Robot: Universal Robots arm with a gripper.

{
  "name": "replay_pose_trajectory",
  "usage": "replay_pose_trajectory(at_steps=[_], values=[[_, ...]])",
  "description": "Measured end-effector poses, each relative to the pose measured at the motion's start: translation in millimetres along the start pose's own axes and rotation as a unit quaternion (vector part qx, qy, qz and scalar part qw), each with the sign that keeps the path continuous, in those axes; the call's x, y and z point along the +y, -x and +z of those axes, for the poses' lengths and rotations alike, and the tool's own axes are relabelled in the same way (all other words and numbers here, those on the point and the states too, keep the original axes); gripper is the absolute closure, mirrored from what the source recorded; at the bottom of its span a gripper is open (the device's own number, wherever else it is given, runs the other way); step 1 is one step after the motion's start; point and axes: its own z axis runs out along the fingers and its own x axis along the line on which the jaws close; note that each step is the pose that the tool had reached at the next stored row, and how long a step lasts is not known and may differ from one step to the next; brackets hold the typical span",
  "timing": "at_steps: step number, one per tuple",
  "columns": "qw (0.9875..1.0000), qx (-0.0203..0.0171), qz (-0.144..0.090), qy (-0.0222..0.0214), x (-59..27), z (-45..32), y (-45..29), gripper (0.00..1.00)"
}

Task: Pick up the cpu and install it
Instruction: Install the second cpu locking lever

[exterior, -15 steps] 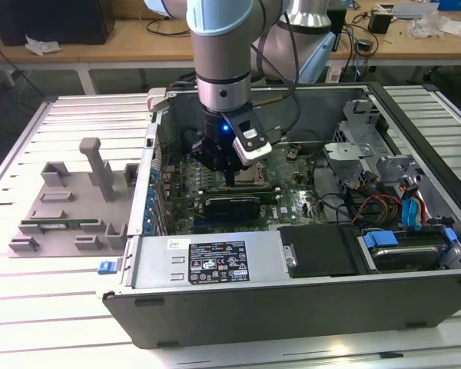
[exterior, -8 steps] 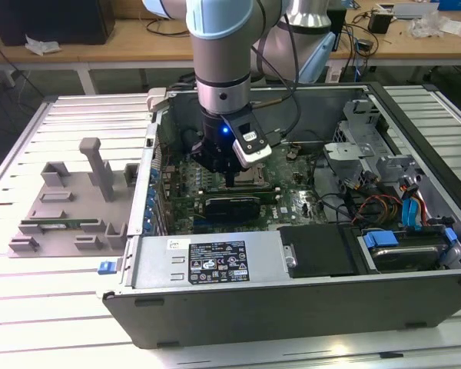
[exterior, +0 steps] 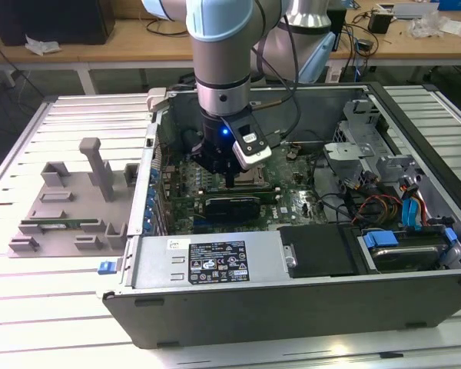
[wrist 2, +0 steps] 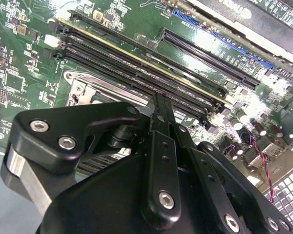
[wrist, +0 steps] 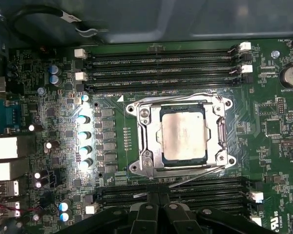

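The cpu (wrist: 183,134), a small square chip with a shiny silver-grey top, lies flat inside the square metal socket frame (wrist: 142,146) on the green motherboard (wrist: 112,63). In the first wrist view my gripper (wrist: 158,196) hangs above the board beside the socket, over the memory slots, with its black fingers (wrist: 146,210) pressed together and nothing between them. The second wrist view has the gripper (wrist 2: 159,100) tip just above the socket's edge (wrist 2: 83,87). In the exterior view the gripper (exterior: 229,181) reaches down into the open computer case (exterior: 215,265).
Long black memory slots (wrist: 161,66) run on both sides of the socket. A row of capacitors (wrist: 83,134) stands beside it. The case holds a dark expansion card (exterior: 230,206), drive bays (exterior: 403,246) and cables (exterior: 369,204). A grey fixture tray (exterior: 69,204) sits at the exterior view's left.
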Motion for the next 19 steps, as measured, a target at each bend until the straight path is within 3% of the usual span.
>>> replay_pose_trajectory(at_steps=[7,19], values=[[1.0000,0.0000,0.000,0.0000,0.0,0.5,0.0,0.89],[1.0000,0.0001,0.000,0.0002,-0.4,9.7,-2.1,0.89]])
